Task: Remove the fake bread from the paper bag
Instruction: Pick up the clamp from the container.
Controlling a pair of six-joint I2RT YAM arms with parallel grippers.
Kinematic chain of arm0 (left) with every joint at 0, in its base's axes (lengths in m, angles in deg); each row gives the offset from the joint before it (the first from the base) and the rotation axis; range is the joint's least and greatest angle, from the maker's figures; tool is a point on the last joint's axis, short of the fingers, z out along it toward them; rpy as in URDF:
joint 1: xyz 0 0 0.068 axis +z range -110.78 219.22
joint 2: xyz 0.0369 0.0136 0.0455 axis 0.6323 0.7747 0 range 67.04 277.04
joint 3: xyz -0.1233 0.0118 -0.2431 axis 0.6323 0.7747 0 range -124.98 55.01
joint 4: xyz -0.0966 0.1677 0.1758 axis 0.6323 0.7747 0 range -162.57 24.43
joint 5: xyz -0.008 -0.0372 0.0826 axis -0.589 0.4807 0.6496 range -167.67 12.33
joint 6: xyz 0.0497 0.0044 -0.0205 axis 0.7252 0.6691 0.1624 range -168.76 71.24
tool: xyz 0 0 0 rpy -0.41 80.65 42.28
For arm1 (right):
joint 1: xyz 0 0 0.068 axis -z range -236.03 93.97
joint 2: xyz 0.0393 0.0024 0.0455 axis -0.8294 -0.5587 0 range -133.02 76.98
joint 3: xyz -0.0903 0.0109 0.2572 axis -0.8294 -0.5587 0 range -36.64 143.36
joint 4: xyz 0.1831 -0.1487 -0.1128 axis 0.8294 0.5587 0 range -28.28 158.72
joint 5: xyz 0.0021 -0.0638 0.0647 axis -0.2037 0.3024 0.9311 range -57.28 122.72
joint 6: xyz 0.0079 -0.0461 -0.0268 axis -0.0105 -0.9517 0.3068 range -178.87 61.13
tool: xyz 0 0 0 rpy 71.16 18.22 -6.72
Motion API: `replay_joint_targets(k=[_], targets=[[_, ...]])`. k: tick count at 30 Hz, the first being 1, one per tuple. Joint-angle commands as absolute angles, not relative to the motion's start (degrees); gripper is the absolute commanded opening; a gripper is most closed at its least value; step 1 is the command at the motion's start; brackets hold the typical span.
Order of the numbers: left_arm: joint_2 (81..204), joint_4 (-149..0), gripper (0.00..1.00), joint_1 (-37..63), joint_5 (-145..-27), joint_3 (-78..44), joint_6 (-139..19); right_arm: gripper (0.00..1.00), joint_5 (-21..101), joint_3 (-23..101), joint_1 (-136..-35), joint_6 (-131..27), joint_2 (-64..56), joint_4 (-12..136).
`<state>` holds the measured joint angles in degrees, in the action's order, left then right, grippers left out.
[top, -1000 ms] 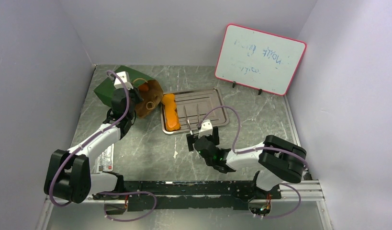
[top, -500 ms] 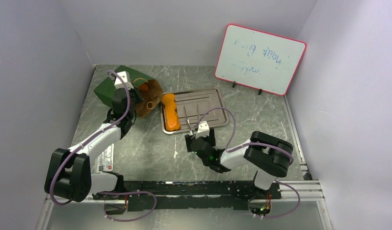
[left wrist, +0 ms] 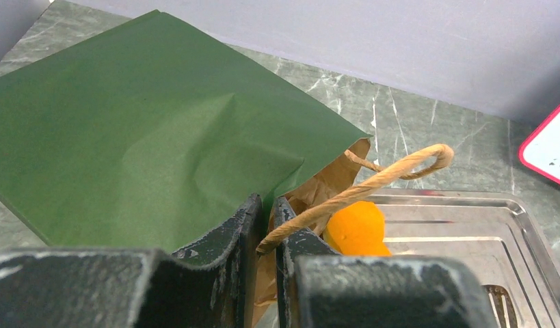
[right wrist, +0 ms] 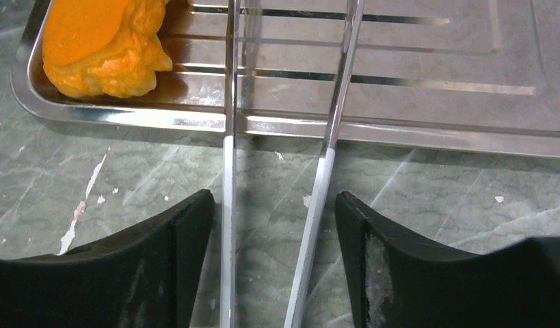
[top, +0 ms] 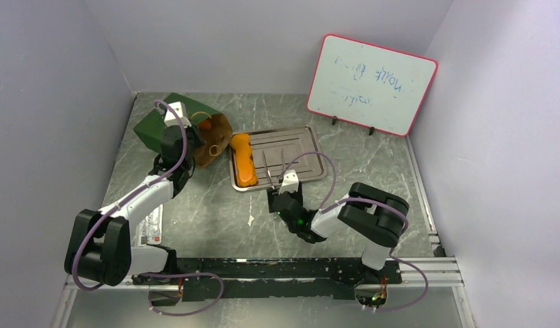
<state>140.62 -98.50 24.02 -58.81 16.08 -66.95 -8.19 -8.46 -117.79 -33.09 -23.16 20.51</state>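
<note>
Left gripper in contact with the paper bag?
Touching. Left wrist view: the left gripper is shut on the mouth edge of the paper bag.

A cord handle [left wrist: 372,181] crosses the open mouth of the paper bag [top: 154,126] beside the tray [top: 301,147]; the tongs [right wrist: 228,178] occupy the gap inside the right gripper [right wrist: 273,205]; bare table [top: 215,212] lies open between both arms.

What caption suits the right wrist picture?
Right gripper straddles silver metal tongs overhanging the flat silver tray, beside glossy orange toy bread.
</note>
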Motion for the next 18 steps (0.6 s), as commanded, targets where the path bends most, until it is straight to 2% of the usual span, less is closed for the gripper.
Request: replay_joint_targets(k=[1,3,4,5,10,18], targets=[[141.1,-101.1,0.07,24.5,-58.5,15.2,-66.3,0.57,-6.9,-7.9,-117.3,-32.0,-24.7,18.3],[141.1,-101.0,0.07,24.5,-58.5,15.2,-66.3,0.35,-6.1,-8.0,-117.1,-32.1,-24.6,18.5],[141.1,-101.1,0.07,24.5,-58.6,15.3,-66.4,0.29,-5.2,-8.1,-116.9,-32.0,-24.4,18.5],[141.1,-101.0,0.07,24.5,-58.6,15.2,-66.4,0.26,-4.9,-8.1,-116.8,-31.8,-24.1,18.8],[141.1,-101.0,0.07,24.5,-58.8,15.6,-66.7,0.26,-5.1,-8.3,-116.8,-29.9,-21.4,22.1],[141.0,-102.0,0.07,24.5,-59.2,16.8,-67.2,0.19,-4.1,-9.8,-116.9,-26.9,-12.1,30.0]])
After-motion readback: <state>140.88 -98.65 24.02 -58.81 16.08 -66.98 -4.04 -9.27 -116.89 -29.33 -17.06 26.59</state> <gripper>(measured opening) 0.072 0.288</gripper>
